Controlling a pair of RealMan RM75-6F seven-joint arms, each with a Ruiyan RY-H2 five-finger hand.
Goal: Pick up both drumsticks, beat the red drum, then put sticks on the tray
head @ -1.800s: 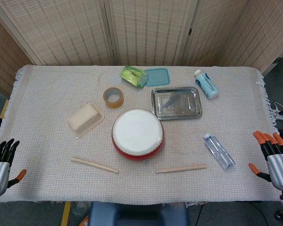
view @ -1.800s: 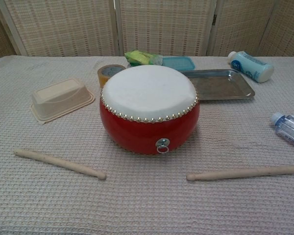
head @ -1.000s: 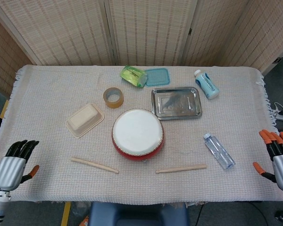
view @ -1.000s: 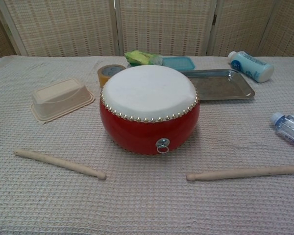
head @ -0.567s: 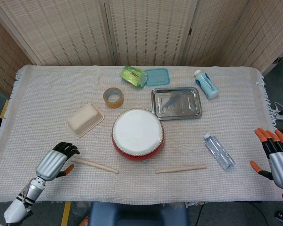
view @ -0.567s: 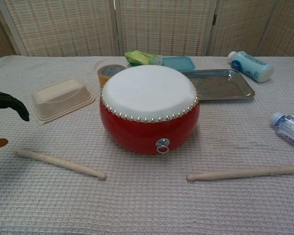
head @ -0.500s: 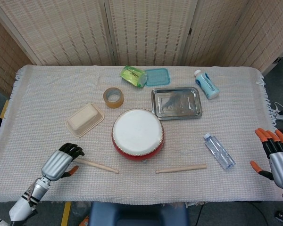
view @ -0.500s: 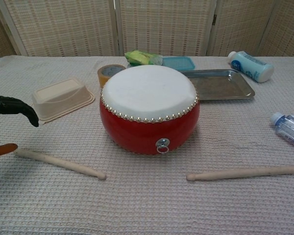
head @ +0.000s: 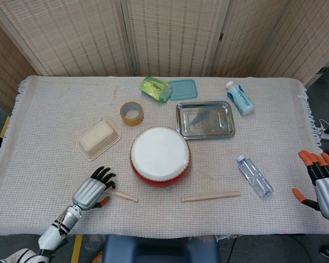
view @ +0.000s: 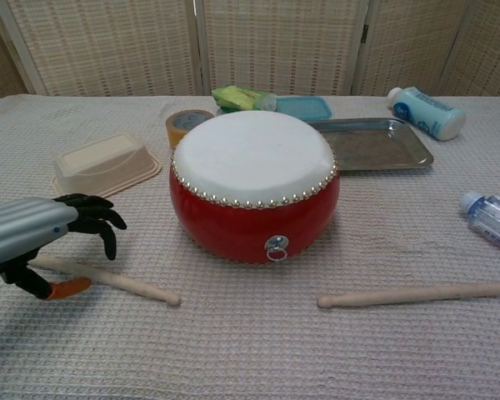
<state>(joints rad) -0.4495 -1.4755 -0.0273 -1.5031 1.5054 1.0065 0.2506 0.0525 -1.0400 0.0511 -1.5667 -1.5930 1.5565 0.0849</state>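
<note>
Nearby, left robot hand (view: pixel 42 242) spread over table-edge left drumstick (view: pixel 121 282).

A tape roll (head: pixel 131 113) lies beside a beige container (head: pixel 98 139).

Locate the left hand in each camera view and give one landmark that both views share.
Head view: the left hand is at lower left, above the end of the left drumstick.
Chest view: the left hand enters from the left edge, over the left drumstick.
Shared landmark: the red drum, right of the hand in both.
</note>
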